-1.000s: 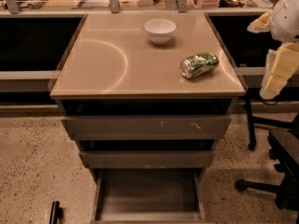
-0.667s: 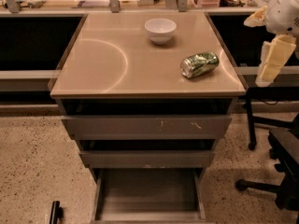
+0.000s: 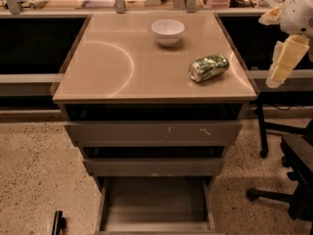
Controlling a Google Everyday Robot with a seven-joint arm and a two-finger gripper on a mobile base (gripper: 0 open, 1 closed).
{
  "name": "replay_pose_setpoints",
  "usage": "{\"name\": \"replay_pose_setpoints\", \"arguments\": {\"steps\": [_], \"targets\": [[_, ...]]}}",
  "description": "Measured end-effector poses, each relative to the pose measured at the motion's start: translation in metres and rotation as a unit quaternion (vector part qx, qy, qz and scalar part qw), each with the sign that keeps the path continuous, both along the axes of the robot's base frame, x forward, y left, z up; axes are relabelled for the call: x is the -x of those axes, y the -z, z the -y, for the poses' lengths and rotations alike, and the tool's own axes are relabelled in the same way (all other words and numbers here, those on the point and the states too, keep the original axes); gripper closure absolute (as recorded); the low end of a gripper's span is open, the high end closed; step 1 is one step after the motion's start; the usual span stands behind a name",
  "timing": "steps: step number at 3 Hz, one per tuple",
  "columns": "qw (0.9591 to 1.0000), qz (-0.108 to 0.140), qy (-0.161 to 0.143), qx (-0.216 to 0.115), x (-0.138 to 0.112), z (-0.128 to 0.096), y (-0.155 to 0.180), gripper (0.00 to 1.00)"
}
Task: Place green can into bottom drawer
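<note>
Right, sweeping from the left: the worktop (image 3: 98, 67) is a pale tan slab on the cabinet, and the white bowl (image 3: 167, 31) sits on it behind the green can and to its left, well apart from it. The green can (image 3: 209, 67) lies on its side near the worktop's right edge, one silver end facing front-left. Far below the can and to its left, at the cabinet's foot, the bottom drawer (image 3: 156, 204) is pulled out and shows a bare tray floor. The two upper drawers (image 3: 154, 131) stand between can and tray, their fronts slightly out.

Right of the can and a little higher, past the worktop's edge, hangs the claw (image 3: 286, 58). It is clear of the can and carries nothing; whether it is set wide or narrow I cannot tell. Lower than the can and further right stands an office chair (image 3: 301, 180).

I judge the reach has not yet met the can, so the pick is all ahead of me. My worries:
- A can on its side rolls; a glancing touch from the right could send it toward the bowl or off the front edge.
- Its skin looks slick and dented, so an off-centre pinch may squirt it loose.
- On the way down, the jutting upper fronts could catch the can.
- The chair crowds my arm's side.
</note>
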State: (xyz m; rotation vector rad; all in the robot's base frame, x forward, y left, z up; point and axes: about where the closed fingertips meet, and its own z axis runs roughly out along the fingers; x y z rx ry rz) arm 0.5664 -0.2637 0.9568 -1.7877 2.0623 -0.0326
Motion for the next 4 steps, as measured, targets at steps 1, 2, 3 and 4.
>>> {"name": "replay_pose_setpoints", "arguments": {"steps": [1, 2, 3, 4], "targets": [[0.9999, 0.001, -0.008, -0.013, -0.028, 0.003, 0.014, 0.00], [0.9994, -0.001, -0.024, -0.026, -0.061, 0.001, 0.031, 0.00], [0.9984, -0.003, -0.037, -0.043, -0.084, -0.004, 0.046, 0.00], [0.9966, -0.010, -0.053, -0.063, -0.102, -0.016, 0.063, 0.00]]}}
